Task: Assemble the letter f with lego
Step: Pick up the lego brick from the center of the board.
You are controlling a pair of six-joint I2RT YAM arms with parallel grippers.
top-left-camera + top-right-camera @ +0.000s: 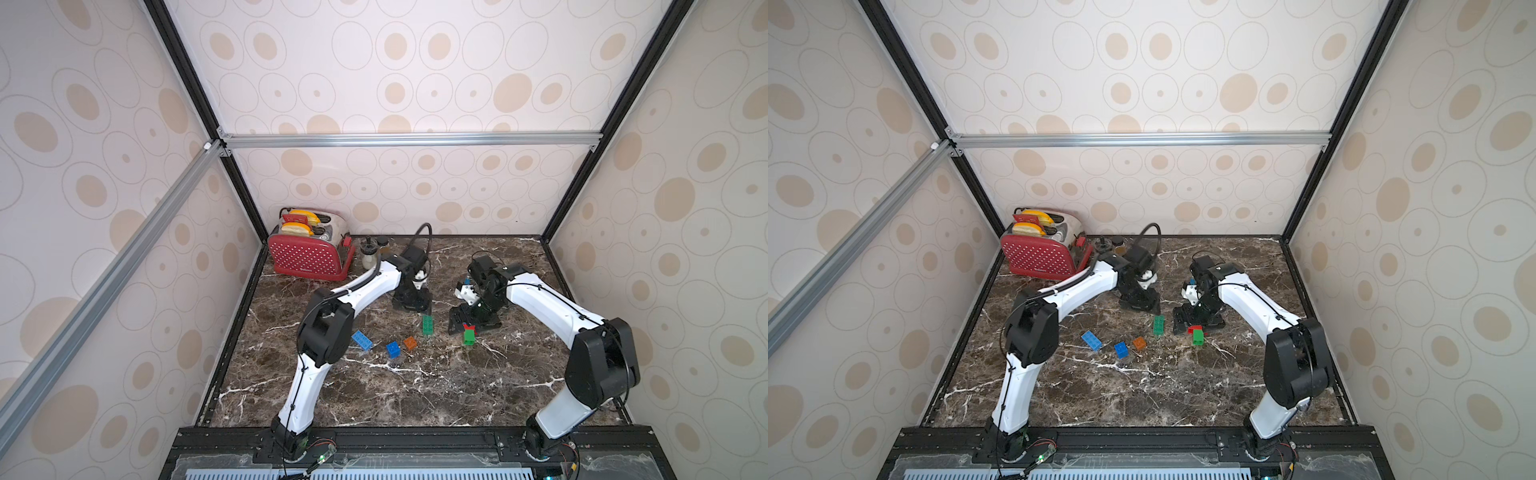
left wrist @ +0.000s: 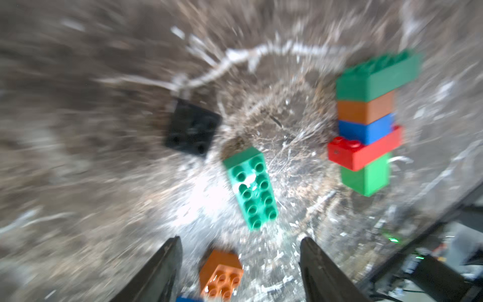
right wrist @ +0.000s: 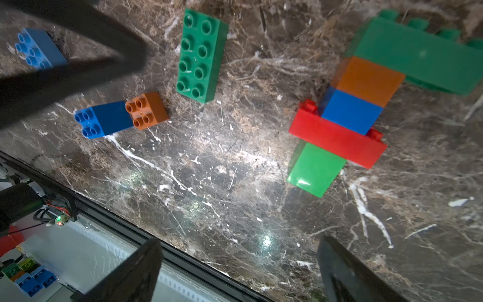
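The lego lies on the dark marble table (image 1: 415, 386). A built stack (image 3: 347, 115) seems to lie flat: long green brick, orange, blue, red crossbar, green foot. In both top views only its red and green end (image 1: 468, 334) (image 1: 1197, 334) shows under my right gripper (image 1: 465, 322). Loose bricks are a green oblong (image 1: 427, 324) (image 2: 251, 188), an orange square (image 1: 410, 343) (image 3: 147, 111), a blue square (image 1: 393, 349) and a blue oblong (image 1: 362, 340). A black brick (image 2: 192, 128) shows only in the blurred left wrist view. My left gripper (image 2: 240, 241) hangs open above the table behind the green oblong. My right gripper (image 3: 239, 244) is open and empty.
A red dotted toaster (image 1: 309, 253) and a small jar (image 1: 368, 253) stand at the back left. A black rail (image 1: 415, 436) runs along the table's front edge. Below it, spare bricks (image 3: 26, 277) lie in a white bin. Walls enclose the table on three sides.
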